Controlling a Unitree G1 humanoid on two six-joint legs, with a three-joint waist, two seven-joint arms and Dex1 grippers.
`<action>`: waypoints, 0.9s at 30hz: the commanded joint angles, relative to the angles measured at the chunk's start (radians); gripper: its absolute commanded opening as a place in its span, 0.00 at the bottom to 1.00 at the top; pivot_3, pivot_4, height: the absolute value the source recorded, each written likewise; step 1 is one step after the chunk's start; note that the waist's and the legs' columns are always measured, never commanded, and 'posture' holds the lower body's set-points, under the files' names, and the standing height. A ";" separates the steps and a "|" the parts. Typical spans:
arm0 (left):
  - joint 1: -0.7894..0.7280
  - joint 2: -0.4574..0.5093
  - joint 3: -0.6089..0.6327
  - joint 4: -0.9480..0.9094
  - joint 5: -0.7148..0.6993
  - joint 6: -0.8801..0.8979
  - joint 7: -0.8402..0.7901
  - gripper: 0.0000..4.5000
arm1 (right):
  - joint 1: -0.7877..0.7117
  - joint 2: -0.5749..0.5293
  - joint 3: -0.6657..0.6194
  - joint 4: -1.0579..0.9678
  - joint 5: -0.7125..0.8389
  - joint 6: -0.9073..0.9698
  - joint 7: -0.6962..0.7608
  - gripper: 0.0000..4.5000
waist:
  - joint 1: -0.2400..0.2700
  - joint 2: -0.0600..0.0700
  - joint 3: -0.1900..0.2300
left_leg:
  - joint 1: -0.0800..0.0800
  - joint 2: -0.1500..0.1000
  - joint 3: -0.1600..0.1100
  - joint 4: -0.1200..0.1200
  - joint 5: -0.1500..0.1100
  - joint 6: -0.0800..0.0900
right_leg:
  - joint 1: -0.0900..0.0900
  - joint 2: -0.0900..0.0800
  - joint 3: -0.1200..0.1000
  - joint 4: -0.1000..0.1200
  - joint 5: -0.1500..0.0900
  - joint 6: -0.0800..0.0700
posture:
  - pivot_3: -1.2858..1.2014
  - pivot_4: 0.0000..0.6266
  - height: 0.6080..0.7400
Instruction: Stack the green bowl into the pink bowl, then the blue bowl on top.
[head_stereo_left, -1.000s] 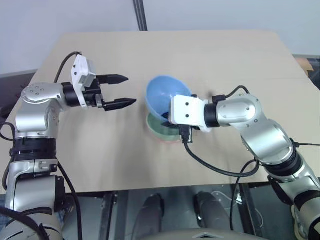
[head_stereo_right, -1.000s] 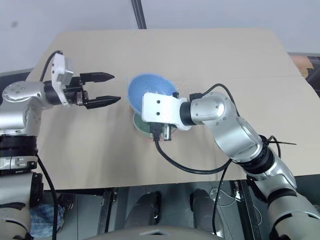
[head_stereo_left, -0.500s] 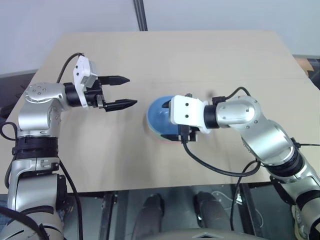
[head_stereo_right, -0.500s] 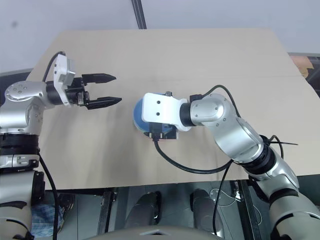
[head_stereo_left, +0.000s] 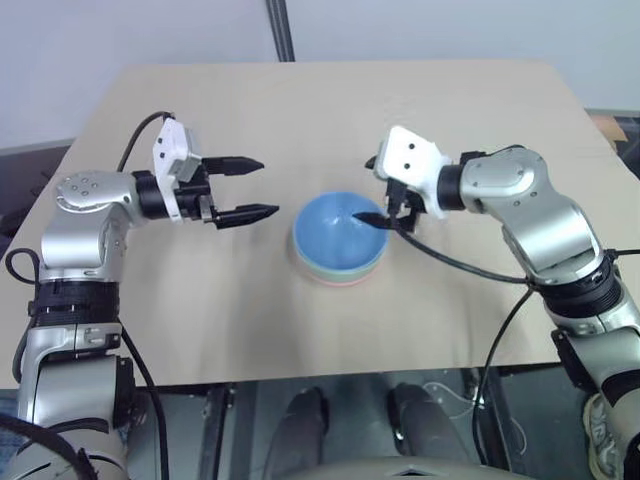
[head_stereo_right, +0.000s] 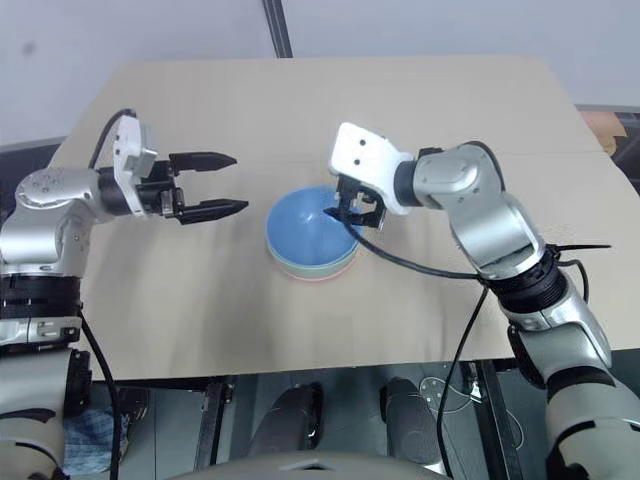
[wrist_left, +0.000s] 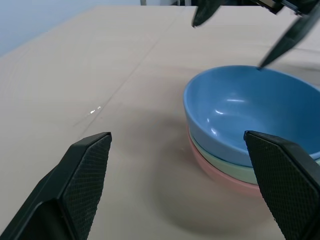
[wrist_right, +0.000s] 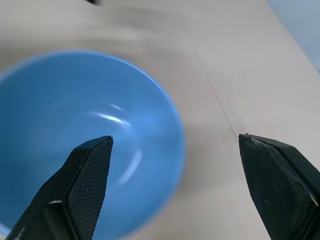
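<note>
Right gripper (head_stereo_left: 378, 190) hangs above the far-right rim of the stack in the left eye view, its two black fingers spread apart and holding nothing; the arm reaches in from the right, wrist bent toward the robot's left. Small round sky-blue plastic bowl (head_stereo_left: 338, 233) sits topmost — smooth, plain, upright — at mid-table on the pale wooden tabletop (head_stereo_left: 450, 110). Left gripper (head_stereo_left: 254, 188) is level, well apart to the stack's left, fingers wide and empty.

Left wrist view: three bowls, one of each colour, nested. The blue bowl rests in the mint-green plastic bowl (wrist_left: 235, 168), which rests in the salmon-pink plastic bowl (wrist_left: 227, 182) — only rims of the lower two show.

Right wrist view: the blue bowl's glossy interior lies beyond the spread fingers.
</note>
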 joint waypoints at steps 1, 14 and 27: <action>0.042 0.016 0.046 -0.108 -0.028 0.032 0.047 1.00 | -0.015 -0.012 -0.111 0.015 0.057 0.002 -0.006 0.93 | 0.000 0.000 0.000 | 0.000 0.000 0.000 0.000 0.000 0.000 | 0.000 0.000 0.000 0.000 0.000 0.000 | 0.52 0.24 1.00; 0.378 0.050 0.249 -0.456 -0.141 0.171 0.189 1.00 | 0.279 -0.100 -0.431 -0.032 0.324 -0.123 0.076 0.93 | 0.009 0.000 0.000 | 0.000 0.000 0.001 0.000 0.000 0.000 | 0.001 0.000 0.001 0.000 0.000 0.000 | 0.52 0.24 1.00; 0.596 0.037 0.345 -0.606 -0.183 0.189 0.280 1.00 | 0.508 -0.286 -0.512 0.202 0.371 -0.480 0.362 0.93 | 0.023 0.000 0.000 | 0.004 0.000 0.002 0.001 -0.001 0.001 | 0.005 -0.001 0.001 -0.001 0.000 0.000 | 0.52 0.24 1.00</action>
